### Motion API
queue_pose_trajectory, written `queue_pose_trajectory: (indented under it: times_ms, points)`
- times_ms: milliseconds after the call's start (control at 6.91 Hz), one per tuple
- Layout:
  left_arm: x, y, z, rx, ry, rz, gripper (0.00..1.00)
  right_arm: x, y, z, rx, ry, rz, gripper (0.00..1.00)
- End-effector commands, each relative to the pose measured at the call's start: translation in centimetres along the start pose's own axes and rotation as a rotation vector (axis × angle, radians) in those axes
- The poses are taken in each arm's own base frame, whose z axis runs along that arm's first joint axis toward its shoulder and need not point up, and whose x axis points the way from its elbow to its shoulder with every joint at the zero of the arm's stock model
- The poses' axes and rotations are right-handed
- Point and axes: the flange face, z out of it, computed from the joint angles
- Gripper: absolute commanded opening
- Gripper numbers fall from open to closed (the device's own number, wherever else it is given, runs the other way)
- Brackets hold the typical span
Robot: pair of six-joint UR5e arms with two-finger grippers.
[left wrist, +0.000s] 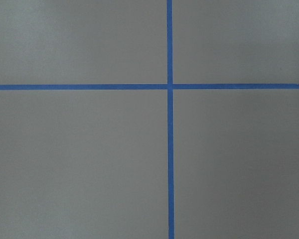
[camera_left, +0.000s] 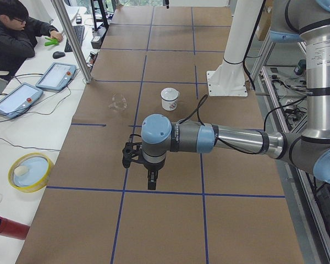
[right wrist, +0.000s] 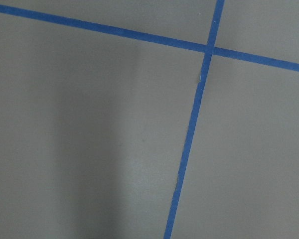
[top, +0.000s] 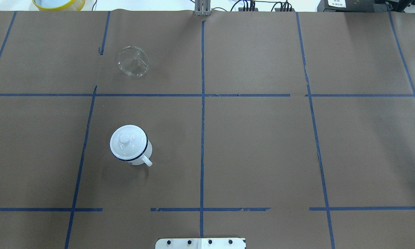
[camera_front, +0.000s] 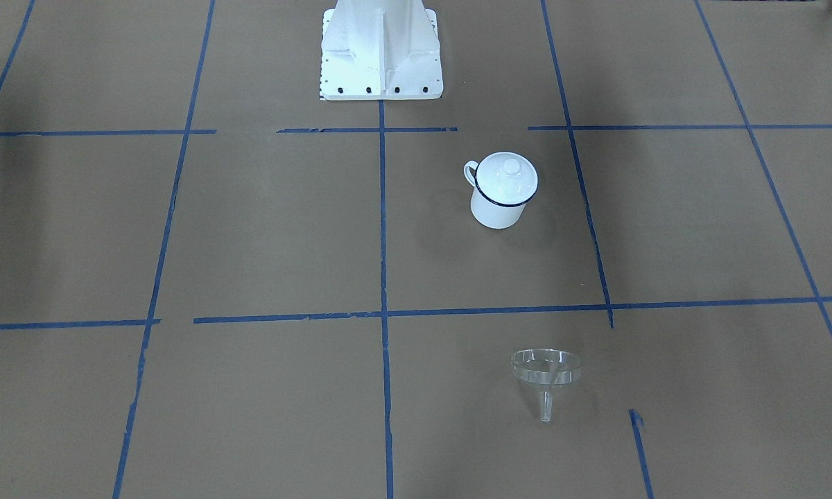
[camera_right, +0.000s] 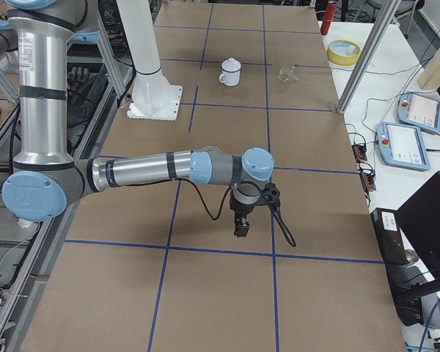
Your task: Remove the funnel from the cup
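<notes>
Overhead exterior has the clear funnel [top: 133, 62] lying on the paper, well apart from the enamel cup [top: 131, 147], so it looks already out. Both sit far beyond the left gripper [camera_left: 149, 179] and right gripper [camera_right: 241, 226], which hang over the blue tape grid, probably parked clear. Whether either is clenched or released, I cannot tell.

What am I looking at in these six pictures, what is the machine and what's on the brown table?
It is a robot with two jointed arms, each ending in a two-finger hand. Two pictures look down on the table, one from behind the robot, one facing it. Two look from the table's ends. Two come from wrist cameras and show only the table and its blue tape. On the table stands a white cup with a lid on it; a clear funnel lies apart from it. The left hand and right hand hang over bare table, away from both.
</notes>
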Motion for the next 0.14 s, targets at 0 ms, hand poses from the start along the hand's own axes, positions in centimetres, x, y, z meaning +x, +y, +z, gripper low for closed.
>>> queue_pose_trajectory:
  times_ms: [0]
  points:
    - [0.73, 0.28, -0.76, 0.014, 0.001, 0.012, 1.00, -0.03, 0.00, -0.03, 0.001, 0.000, -0.001, 1.00]
